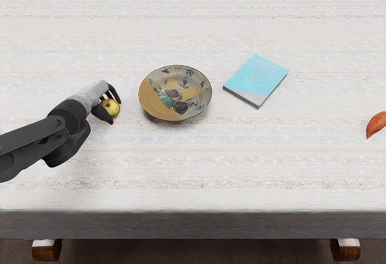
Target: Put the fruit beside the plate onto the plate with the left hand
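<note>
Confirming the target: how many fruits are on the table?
1 for certain: an apple left of the plate, grasped by the left hand. An orange thing cut off at the right edge may be another.

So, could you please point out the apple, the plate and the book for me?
apple (110,106): head view, on its visible yellow skin.
plate (145,97): head view, on its brown left rim.
book (256,75): head view, middle of the blue cover.

Left arm (36,142) in from the left edge — left hand (102,102) snug around the fruit (110,107)
</note>
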